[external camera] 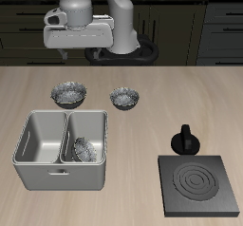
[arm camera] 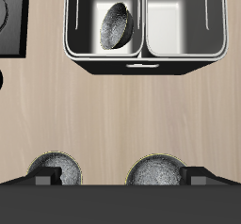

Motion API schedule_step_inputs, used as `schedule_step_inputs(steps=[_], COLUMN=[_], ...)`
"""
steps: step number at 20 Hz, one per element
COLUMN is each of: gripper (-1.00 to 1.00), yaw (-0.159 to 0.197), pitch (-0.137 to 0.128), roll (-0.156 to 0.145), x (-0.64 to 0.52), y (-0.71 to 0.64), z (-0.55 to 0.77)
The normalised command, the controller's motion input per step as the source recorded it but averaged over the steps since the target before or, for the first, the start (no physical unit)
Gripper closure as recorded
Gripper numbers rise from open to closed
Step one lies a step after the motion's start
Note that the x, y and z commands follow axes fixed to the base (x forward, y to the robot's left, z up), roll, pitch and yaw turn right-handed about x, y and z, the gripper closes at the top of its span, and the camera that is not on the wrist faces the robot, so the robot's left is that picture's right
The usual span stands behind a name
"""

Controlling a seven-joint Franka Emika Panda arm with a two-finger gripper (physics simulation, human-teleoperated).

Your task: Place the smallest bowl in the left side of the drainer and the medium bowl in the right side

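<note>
Right now, your table (external camera: 142, 125) fills most of the exterior frame. The gripper (arm camera: 120, 181) hangs high over the table's far edge, at the upper left of the exterior frame. The wrist view shows its fingers (arm camera: 42, 179) spread wide with nothing between them.

The drainer (external camera: 38, 173) sits at the lower left of the exterior frame and the flat black stove plate (external camera: 199, 209) at the lower right. The largest bowl (external camera: 69, 95) stands upright on the wood just behind the drainer. The medium bowl (external camera: 125, 98) is also upright, beside it toward the frame's centre and apart from it.

You have the smallest bowl (external camera: 85, 149) inside the drainer, in the compartment nearer the frame's centre, tipped on its side. A small black knobbed object (external camera: 185, 140) stands just behind the stove plate
</note>
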Motion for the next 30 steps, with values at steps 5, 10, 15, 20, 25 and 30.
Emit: schedule_step_inputs(steps=[5,10,15,20,25,30], gripper=[-1.0,-1.0,-1.0,-1.0,-1.0,-1.0], yaw=[0.001,0.0,-0.006,-0.008,-0.018,-0.046], pitch=[-0.053,0.007,0.025,0.019,0.002,0.048], roll=[-0.014,0.016,0.001,0.048,-0.005,-0.033], x=[-0.34,-0.21,-0.27,-0.28,-0.07,0.05], y=[0.01,0.14,0.26,0.39,0.13,-0.07], z=[-0.09,-0.25,-0.3,-0.21,-0.24,-0.37])
